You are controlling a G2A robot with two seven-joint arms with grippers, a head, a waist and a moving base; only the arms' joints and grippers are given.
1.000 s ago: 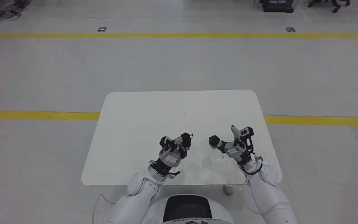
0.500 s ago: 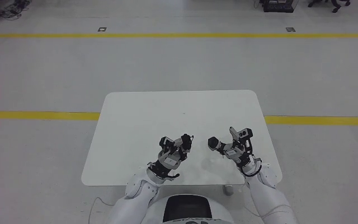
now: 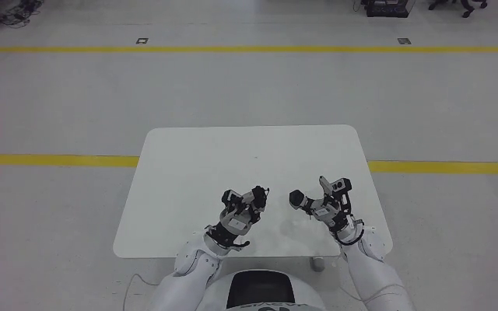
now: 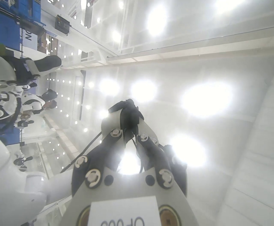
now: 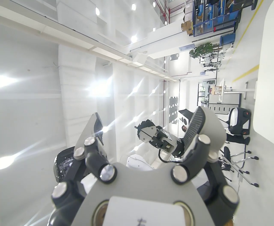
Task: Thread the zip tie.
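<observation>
1. A white table (image 3: 194,155) with rounded corners stood on a pale floor (image 3: 249,85).
2. One yellow line (image 3: 70,160) on the floor ran under the table; another (image 3: 249,49) lay well behind it.

White round-cornered table (image 3: 249,155) on pale floor, one yellow line (image 3: 70,160) passing beneath it, another (image 3: 249,49) farther off; beyond, potted plant (image 5: 202,50), blue racks (image 5: 210,19), wheeled office chair (image 5: 228,155).
</observation>
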